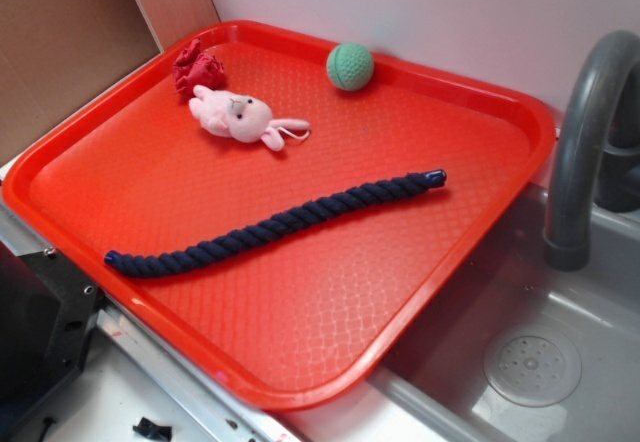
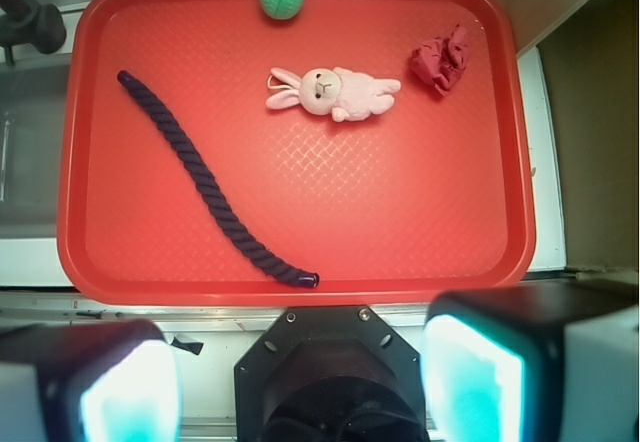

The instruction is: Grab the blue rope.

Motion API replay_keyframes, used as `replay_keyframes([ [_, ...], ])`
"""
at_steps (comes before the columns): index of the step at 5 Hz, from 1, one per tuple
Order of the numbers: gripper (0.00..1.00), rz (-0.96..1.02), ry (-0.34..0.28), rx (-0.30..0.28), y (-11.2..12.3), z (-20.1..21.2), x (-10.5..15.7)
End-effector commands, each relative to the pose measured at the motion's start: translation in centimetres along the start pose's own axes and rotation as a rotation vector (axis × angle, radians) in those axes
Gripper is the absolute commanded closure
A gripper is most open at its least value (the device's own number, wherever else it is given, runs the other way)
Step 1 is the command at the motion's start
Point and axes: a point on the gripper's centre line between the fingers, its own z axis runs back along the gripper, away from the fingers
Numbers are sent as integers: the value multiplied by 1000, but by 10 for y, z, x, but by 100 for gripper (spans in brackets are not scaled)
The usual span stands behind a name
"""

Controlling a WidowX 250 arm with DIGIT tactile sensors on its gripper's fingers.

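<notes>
The blue rope [image 1: 270,224] is a dark navy twisted cord with glossy capped ends, lying diagonally across the middle of the red tray [image 1: 300,362]. In the wrist view the rope [image 2: 205,187] runs from the tray's upper left down to its near rim. My gripper [image 2: 300,387] is open, with its two pads wide apart and nothing between them. It sits high above and behind the tray's near edge, well clear of the rope. The gripper does not show in the exterior view.
A pink plush bunny [image 1: 240,117], a crumpled red cloth [image 1: 197,67] and a green ball [image 1: 350,66] lie at the tray's far side. A grey sink [image 1: 530,362] with a tap [image 1: 585,132] is at the right. The black robot base [image 2: 325,362] is below the tray.
</notes>
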Motion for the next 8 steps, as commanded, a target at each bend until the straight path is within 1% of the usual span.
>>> replay_keyframes([
  [1, 0, 0, 0, 0, 0, 0, 0],
  [2, 0, -5, 14, -1, -2, -5, 6],
  [3, 0, -36, -45, 58, -12, -24, 19],
  [4, 0, -113, -103, 35, -27, -54, 31],
  [5, 0, -223, -126, 59, -45, -87, 37],
  [6, 0, -336, -117, 20, -54, -122, 47],
  [7, 0, -386, -74, 18, -60, -163, 55],
  [8, 0, -478, -15, -72, -67, -204, 59],
])
